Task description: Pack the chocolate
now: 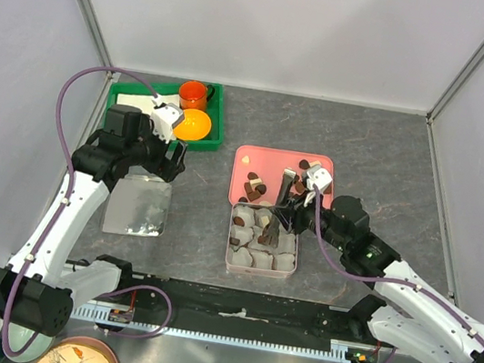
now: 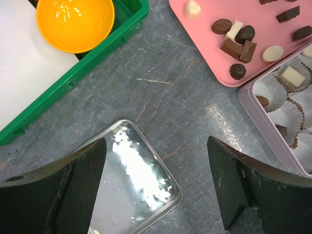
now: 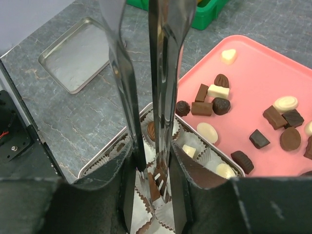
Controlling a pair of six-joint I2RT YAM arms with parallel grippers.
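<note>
Chocolates (image 1: 255, 184), dark brown and cream, lie loose on a pink tray (image 1: 251, 153); they also show in the right wrist view (image 3: 214, 97). A square tin (image 1: 290, 265) of white paper cups holds several pieces. My right gripper (image 1: 293, 210) is shut on metal tongs (image 3: 165, 73), tips down in the tin. A dark, white-striped chocolate (image 3: 157, 181) sits between the tong tips at a paper cup. My left gripper (image 2: 156, 144) is open and empty, above the corner of the shiny tin lid (image 2: 136, 180).
The tin lid (image 1: 138, 206) lies flat at the left. A green tray (image 1: 214, 129) at the back left holds an orange bowl (image 1: 193, 125), an orange cup (image 1: 193, 94) and white paper. A mug and a plate sit below the table's near edge.
</note>
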